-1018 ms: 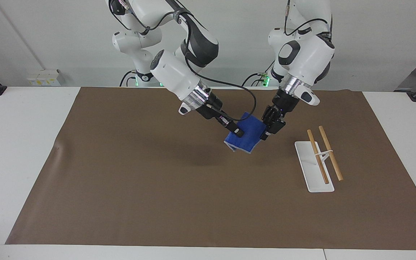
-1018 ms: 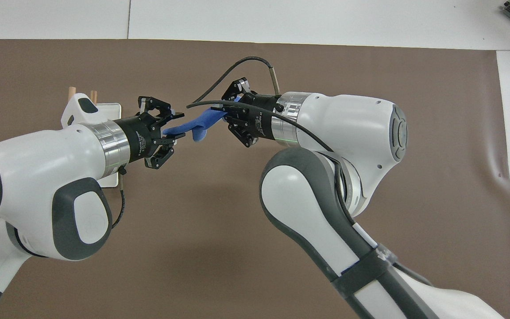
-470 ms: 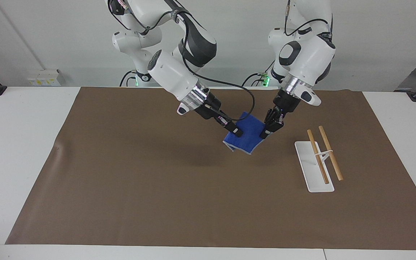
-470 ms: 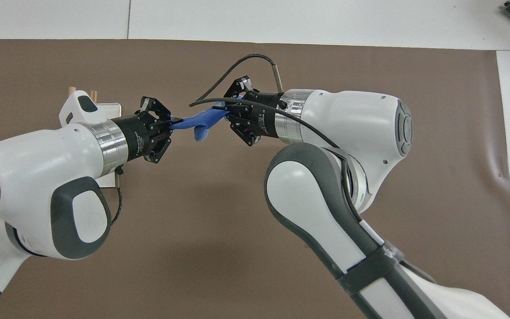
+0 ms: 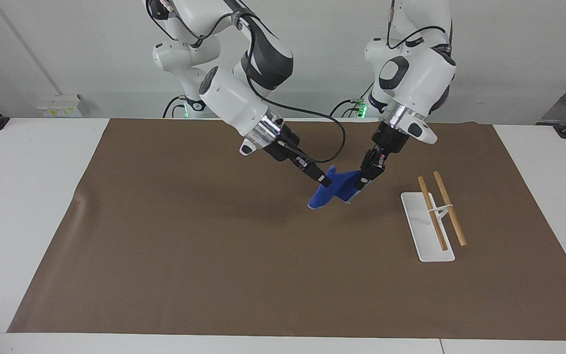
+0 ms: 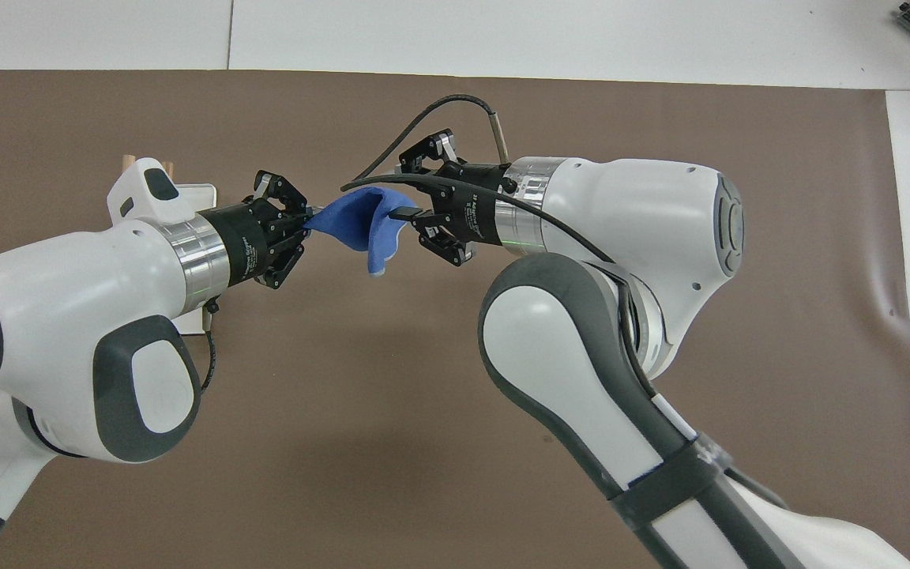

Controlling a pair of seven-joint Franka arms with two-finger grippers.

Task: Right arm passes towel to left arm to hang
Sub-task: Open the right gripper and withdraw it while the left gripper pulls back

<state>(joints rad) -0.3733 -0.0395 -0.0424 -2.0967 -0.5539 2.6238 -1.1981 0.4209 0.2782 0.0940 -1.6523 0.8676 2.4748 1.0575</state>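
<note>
Moved: towel (image 5: 334, 191) droops from a flat spread sheet into a folded hang; right gripper (image 5: 324, 180), clamped on it a second ago, is letting go
Left gripper (image 5: 363, 179): clenched on the towel's edge at the rack end; a second ago it was only part way closed around that edge
Right gripper: fingers look parted in the overhead view (image 6: 404, 214), at the towel's other edge; whether the cloth still touches a fingertip I cannot tell
Towel place: in the air over the mat (image 5: 214, 255), between the two grippers, beside the rack (image 5: 433, 216) toward the right arm's end
Rack: white base with two wooden rods, on the mat near the left arm's end, untouched
Step in hand: handover, almost done; hanging not yet begun
How to do it well: right gripper should open fully and back straight away from the cloth so no fold snags; left keeps its pinch firm, lifts so the drooping end clears the rods, then drapes it across them
Risk: a one-edge hold lets the cloth swing and slip
</note>
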